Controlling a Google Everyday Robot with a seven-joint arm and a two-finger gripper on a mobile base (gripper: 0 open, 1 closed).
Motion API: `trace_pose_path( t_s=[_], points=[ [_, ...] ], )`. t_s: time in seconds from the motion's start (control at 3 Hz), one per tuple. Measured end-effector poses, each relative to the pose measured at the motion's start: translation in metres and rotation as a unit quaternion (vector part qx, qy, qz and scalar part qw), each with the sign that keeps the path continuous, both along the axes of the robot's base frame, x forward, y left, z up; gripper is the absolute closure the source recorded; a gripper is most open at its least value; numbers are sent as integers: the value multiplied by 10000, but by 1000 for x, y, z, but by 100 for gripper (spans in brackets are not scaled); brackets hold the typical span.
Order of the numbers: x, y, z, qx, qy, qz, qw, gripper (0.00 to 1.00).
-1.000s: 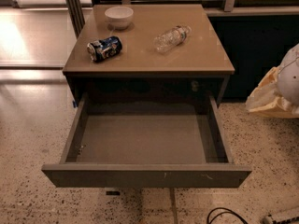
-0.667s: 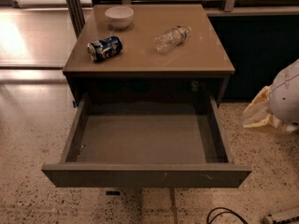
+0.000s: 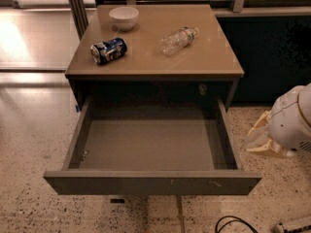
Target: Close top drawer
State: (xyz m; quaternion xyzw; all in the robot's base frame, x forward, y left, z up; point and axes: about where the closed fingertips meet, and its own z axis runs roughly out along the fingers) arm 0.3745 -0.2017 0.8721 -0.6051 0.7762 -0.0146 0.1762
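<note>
The top drawer (image 3: 153, 182) stands pulled far out of the brown cabinet (image 3: 209, 62). Its plain grey inside (image 3: 150, 142) holds nothing. Its flat front panel faces the camera and carries small white scratches right of centre. My gripper (image 3: 261, 139), cream-coloured on a white rounded arm (image 3: 294, 123), hangs at the right edge of the view. It is just beyond the drawer's right side wall, at about the drawer's height, and is not touching the drawer.
On the cabinet top lie a white bowl (image 3: 123, 17), a crushed blue can (image 3: 108, 50) and a clear plastic bottle (image 3: 178, 39) on its side. A dark cable (image 3: 233, 223) loops on the speckled floor at the front right. A metal post (image 3: 75, 4) stands behind left.
The arm and gripper have moved down and to the left, closer to the drawer's right side. The drawer has not moved.
</note>
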Motion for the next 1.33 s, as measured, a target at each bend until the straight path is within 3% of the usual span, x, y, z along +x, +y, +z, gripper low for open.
trace_pose_path(
  t_s=[0.33, 0.67, 1.33],
  points=[
    [-9, 4, 5, 3, -117, 50, 9999, 100],
    [-21, 7, -12, 116, -149, 87, 9998, 100],
    [-34, 22, -98, 431, 135, 212, 9988, 100]
  ],
)
